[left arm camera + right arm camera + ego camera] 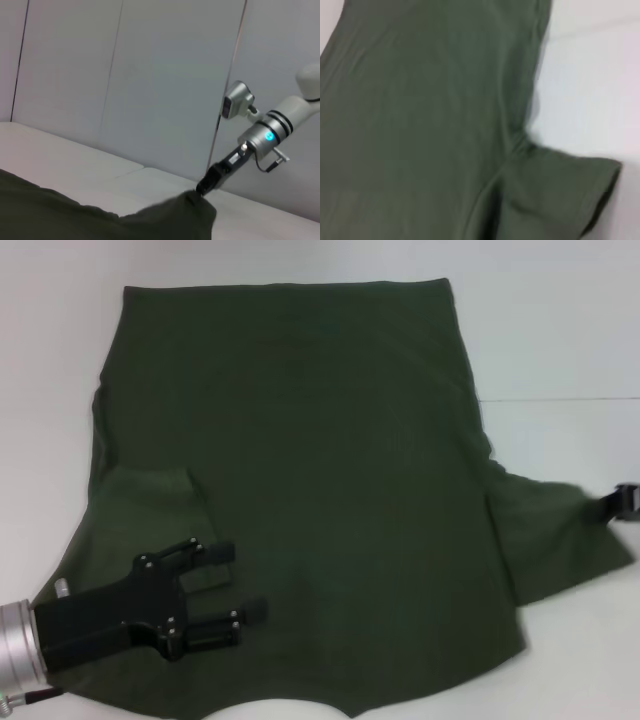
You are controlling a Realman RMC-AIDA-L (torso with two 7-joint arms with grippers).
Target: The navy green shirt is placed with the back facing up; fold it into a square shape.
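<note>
2 grippers: left gripper (232, 588) over shirt (320, 470), right gripper (622, 503) at sleeve.

The head camera is looking steeply down from above, taking in nearly the whole shirt (300, 490) on the bench (560, 330). The left wrist camera is sitting low, looking across the bench toward the wall and the right hand (204, 188) at the far sleeve. The right wrist camera is hovering close above that same sleeve (560, 195).

White table (560, 330) (grey panelled wall (165, 75))
</note>
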